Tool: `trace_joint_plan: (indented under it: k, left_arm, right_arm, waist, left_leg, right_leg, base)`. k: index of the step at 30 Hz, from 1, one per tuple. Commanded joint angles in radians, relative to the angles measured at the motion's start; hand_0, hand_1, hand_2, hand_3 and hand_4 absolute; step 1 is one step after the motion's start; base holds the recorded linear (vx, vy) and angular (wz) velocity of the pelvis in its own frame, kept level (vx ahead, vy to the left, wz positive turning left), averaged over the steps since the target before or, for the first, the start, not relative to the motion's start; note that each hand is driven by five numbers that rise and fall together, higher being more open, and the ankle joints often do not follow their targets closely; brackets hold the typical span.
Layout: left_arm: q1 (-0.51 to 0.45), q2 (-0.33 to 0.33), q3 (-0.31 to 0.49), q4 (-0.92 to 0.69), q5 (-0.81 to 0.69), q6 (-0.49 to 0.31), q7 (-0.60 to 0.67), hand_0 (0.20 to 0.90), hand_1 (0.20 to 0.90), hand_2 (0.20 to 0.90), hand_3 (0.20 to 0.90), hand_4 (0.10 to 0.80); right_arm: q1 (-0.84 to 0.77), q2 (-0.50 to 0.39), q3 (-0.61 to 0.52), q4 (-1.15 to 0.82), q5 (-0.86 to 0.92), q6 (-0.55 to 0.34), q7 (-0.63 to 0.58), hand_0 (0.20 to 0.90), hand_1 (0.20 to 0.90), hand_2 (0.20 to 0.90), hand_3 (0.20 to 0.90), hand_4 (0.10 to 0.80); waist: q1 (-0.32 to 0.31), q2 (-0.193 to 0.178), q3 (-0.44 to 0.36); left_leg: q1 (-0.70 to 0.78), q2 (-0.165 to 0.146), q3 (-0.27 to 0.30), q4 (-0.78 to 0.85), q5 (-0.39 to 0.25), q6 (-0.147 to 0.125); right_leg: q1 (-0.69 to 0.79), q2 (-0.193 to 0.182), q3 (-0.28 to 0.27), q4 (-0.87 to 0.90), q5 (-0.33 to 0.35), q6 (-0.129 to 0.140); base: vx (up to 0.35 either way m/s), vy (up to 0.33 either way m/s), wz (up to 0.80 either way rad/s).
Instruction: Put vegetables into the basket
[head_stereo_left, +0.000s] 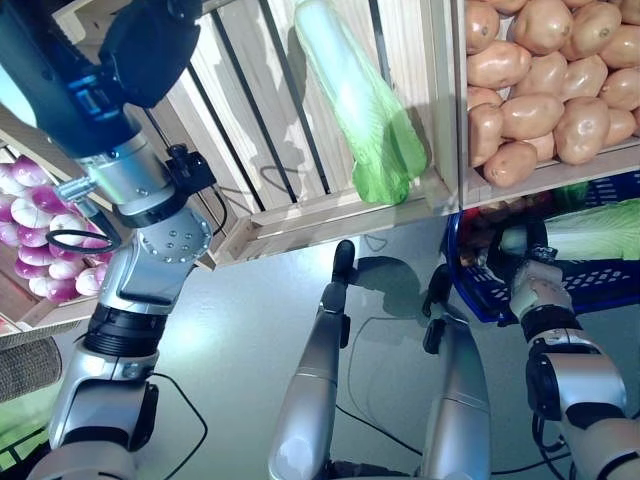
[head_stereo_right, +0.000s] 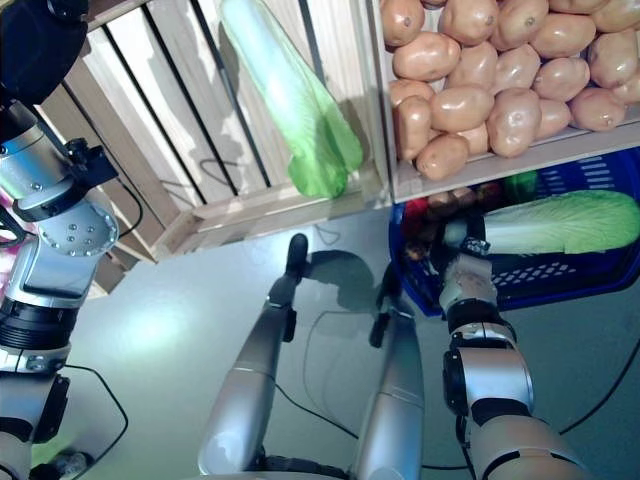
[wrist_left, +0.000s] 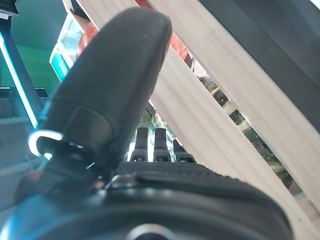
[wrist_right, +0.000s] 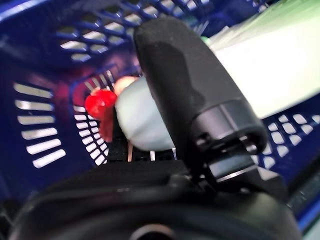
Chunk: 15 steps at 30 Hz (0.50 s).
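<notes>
Gripping a napa cabbage (head_stereo_right: 560, 222), the right hand (head_stereo_right: 466, 283) holds it inside the blue basket (head_stereo_right: 600, 280). Left hand's (wrist_left: 112, 95) grip is empty.

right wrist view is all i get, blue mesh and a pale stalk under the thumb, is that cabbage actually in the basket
Observer: Yes. From the head views the napa cabbage lies across the blue basket, with the right robot hand closed on its pale stem end.
Operator: any more cabbage to fetch
Observer: One. A second cabbage lies in the slatted wooden crate, up and to the left of the basket.
Operator: where's the left robot hand
Observer: The left robot hand is raised at the crate's upper left corner; its wrist view shows straight fingers holding nothing.
</notes>
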<state>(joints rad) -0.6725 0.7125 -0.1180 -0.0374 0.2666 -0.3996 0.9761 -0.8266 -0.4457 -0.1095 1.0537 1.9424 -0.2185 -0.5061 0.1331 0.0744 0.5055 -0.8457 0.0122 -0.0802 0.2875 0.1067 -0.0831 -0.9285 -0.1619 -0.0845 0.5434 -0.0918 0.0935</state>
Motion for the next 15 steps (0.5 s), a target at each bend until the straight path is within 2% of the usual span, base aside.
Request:
trace_joint_plan:
  k: [1,4,11,15]
  left_arm:
    - [0.048,-0.002,-0.196,0.100,0.035,0.069,-0.222,0.900,0.900,0.900,0.900,0.800]
    - [0.025,0.051,-0.210,0.085,0.113,0.089,-0.277,0.900,0.900,0.900,0.900,0.800]
    - [-0.058,0.255,-0.274,0.059,0.304,0.202,-0.438,0.900,0.900,0.900,0.900,0.800]
    - [-0.163,0.336,-0.342,0.029,0.423,0.270,-0.547,0.900,0.900,0.900,0.900,0.800]
  right_arm:
    - [0.015,-0.097,-0.025,-0.036,0.030,-0.037,-0.076,0.900,0.900,0.900,0.900,0.800]
    - [0.018,-0.114,-0.016,-0.024,0.022,-0.057,-0.075,0.900,0.900,0.900,0.900,0.800]
    - [0.025,-0.173,-0.004,-0.048,-0.153,-0.035,-0.090,0.900,0.900,0.900,0.900,0.800]
    - [0.046,-0.178,-0.010,-0.058,-0.227,-0.008,-0.060,0.900,0.900,0.900,0.900,0.800]
  waist:
    - [-0.058,0.045,0.015]
    - [-0.060,0.051,0.015]
    - [-0.078,0.070,0.015]
    - [-0.092,0.067,0.015]
  left_leg:
    - [-0.019,-0.086,0.041,0.054,-0.034,0.054]
    - [0.005,-0.084,0.047,0.043,-0.031,0.052]
    - [0.058,-0.072,0.074,0.014,-0.022,0.043]
    - [0.063,-0.067,0.084,0.022,-0.027,0.042]
  right_leg:
    - [0.082,0.081,-0.043,-0.157,0.131,-0.047]
    - [0.104,0.079,-0.045,-0.168,0.134,-0.047]
    - [0.151,0.077,-0.038,-0.193,0.136,-0.050]
    - [0.160,0.071,-0.043,-0.190,0.130,-0.051]
  base:
    - [0.000,0.000,0.00]
    - [0.012,0.011,0.00]
    - [0.019,0.077,-0.01]
    - [0.018,0.033,0.01]
